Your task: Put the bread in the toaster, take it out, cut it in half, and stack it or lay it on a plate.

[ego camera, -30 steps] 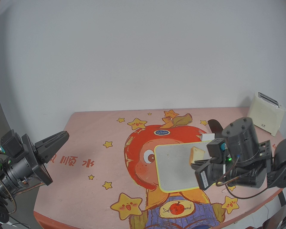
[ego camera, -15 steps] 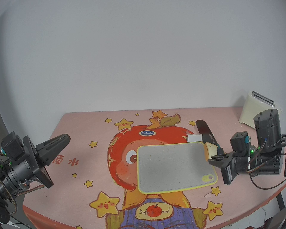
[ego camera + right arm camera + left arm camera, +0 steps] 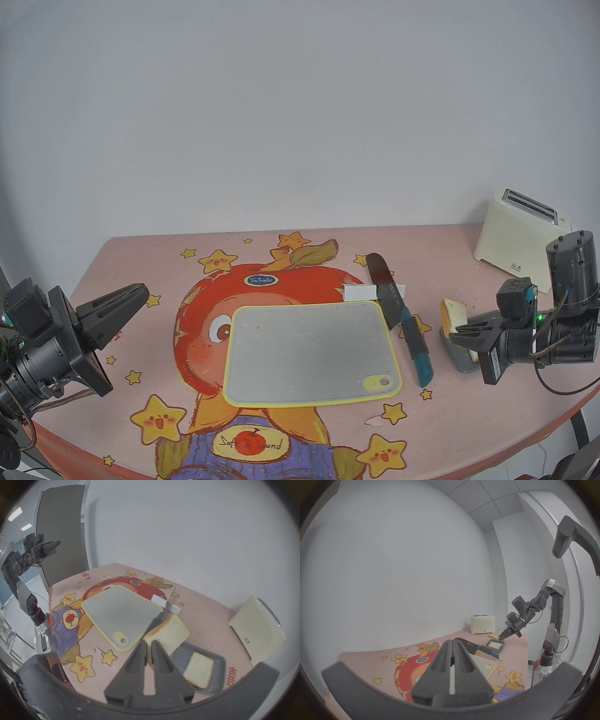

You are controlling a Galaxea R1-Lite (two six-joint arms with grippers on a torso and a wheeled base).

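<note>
Right gripper [image 3: 459, 334] is clamped on a slice of bread [image 3: 454, 314], which stands on edge at its fingertips. Beyond it and to its right stands the toaster [image 3: 520, 239], its slots too oblique to tell what they hold. Just beneath the fingertips, a dark tray [image 3: 219, 667] holds a second slice [image 3: 198, 669] lying flat. The left gripper [image 3: 452, 655], pressed shut with nothing in it, hangs well apart, past the cutting board [image 3: 309, 353] and knife [image 3: 400, 312].

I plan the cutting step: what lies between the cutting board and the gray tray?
In the head view, a knife with a teal handle lies between the cutting board and the gray tray.
</note>
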